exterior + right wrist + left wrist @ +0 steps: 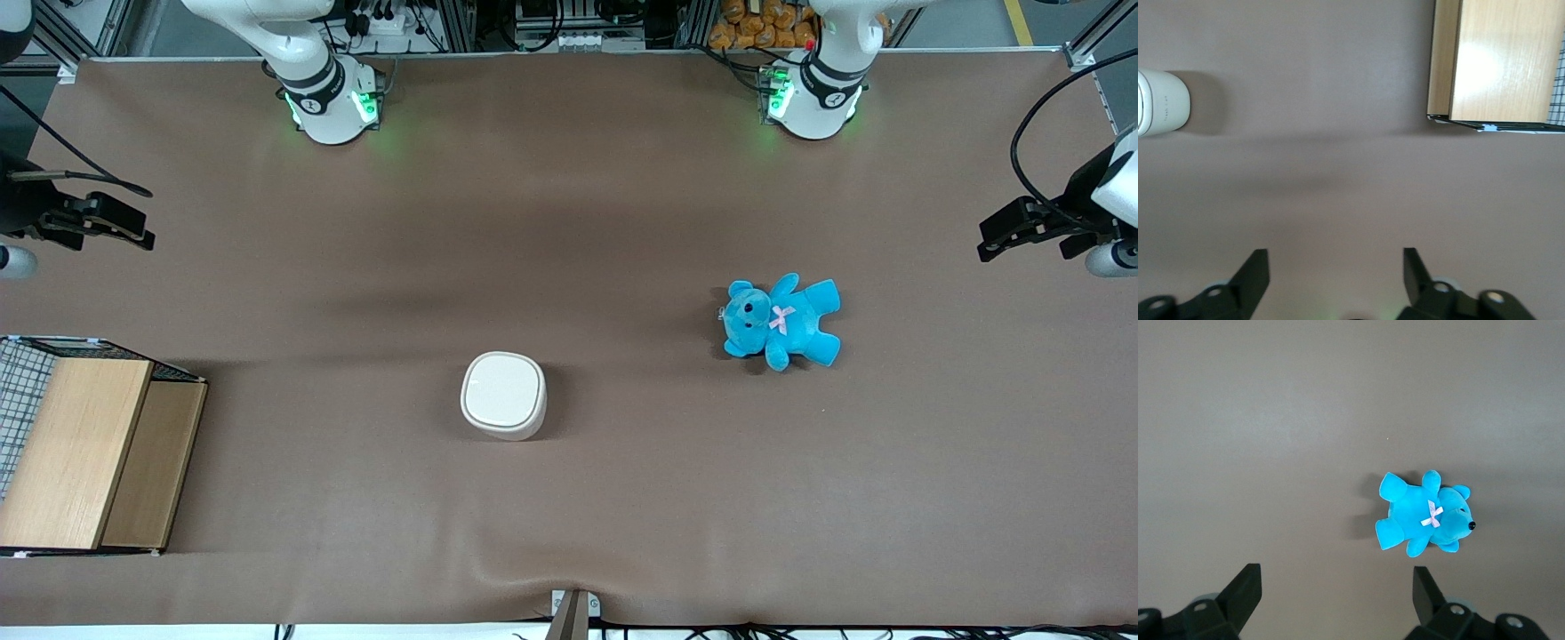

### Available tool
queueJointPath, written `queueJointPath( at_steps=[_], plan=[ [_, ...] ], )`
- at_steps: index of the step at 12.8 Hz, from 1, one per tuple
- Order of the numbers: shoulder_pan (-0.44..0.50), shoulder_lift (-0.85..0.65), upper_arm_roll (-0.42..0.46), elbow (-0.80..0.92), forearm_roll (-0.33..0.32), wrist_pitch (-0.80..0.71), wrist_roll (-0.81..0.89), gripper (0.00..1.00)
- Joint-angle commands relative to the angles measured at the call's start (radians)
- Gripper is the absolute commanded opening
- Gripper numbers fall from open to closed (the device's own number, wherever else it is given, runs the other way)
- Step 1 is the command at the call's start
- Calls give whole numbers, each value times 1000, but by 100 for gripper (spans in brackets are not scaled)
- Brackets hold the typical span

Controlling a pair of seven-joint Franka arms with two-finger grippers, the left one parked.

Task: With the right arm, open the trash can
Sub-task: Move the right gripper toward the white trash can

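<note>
The trash can is a small cream-white rounded bin standing near the middle of the table with its flat lid level and shut. In the right wrist view its side wall shows. The right arm's black gripper hangs above the table at the working arm's end, well apart from the trash can and farther from the front camera than it. In the right wrist view the gripper is open, with only bare brown tabletop between its fingers.
A wooden box with wire mesh stands at the working arm's end, nearer to the front camera than the gripper. A blue teddy lies toward the parked arm's end. Brown cloth covers the table.
</note>
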Motion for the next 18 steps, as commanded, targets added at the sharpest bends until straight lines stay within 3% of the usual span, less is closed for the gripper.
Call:
queueJointPath(
  at_steps=[1, 2, 4, 7, 10, 18],
  plan=[
    [5, 24, 9, 31, 16, -13, -4, 47],
    [10, 35, 9, 38, 22, -13, 1, 36],
    [33, 62, 21, 66, 45, -15, 32, 29],
    [41, 104, 61, 95, 57, -12, 91, 7],
    [47, 179, 119, 158, 91, -13, 174, 0],
    [108, 354, 227, 267, 92, 80, 455, 0]
  ],
)
